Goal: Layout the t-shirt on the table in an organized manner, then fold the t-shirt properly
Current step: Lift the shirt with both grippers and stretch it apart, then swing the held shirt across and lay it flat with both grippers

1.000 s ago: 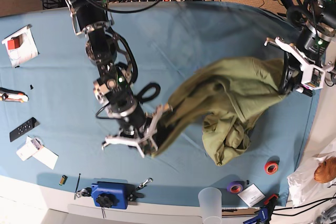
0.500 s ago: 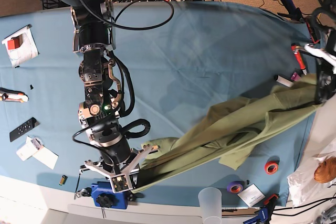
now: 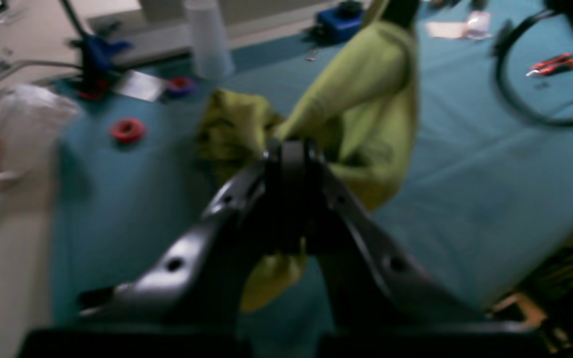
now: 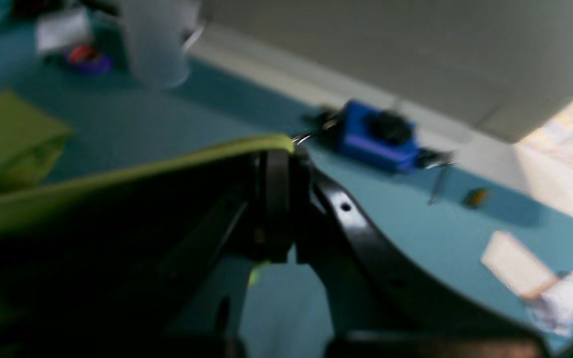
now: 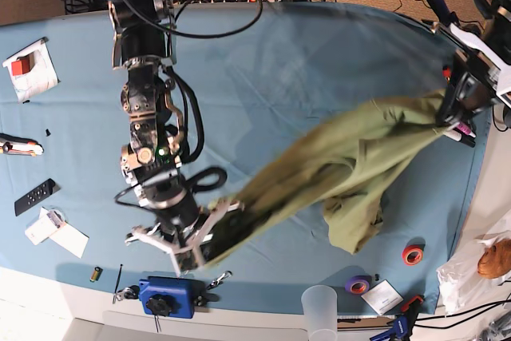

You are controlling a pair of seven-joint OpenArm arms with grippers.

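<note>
The olive-green t-shirt [image 5: 343, 161] hangs stretched and blurred between my two grippers above the teal table [image 5: 271, 69]; a loose part droops to the cloth at lower right. My left gripper [image 5: 453, 111] at the table's right edge is shut on one end of the t-shirt [image 3: 366, 89]; in its wrist view the gripper [image 3: 289, 149] pinches the fabric. My right gripper [image 5: 209, 239] near the front edge is shut on the other end; in its wrist view the gripper [image 4: 274, 159] pinches a taut green edge [image 4: 117, 174].
A blue tool [image 5: 166, 295] and a clear cup [image 5: 319, 309] stand at the front edge. A red tape roll [image 5: 413, 255] and a purple one [image 5: 358, 283] lie at front right. Markers [image 5: 460, 135] lie under the left gripper. Papers [image 5: 56, 231] and a remote [image 5: 33, 196] lie at left.
Both grippers rose, lifting the shirt higher. The left gripper went up the right edge; the right gripper rose from beside the blue tool.
</note>
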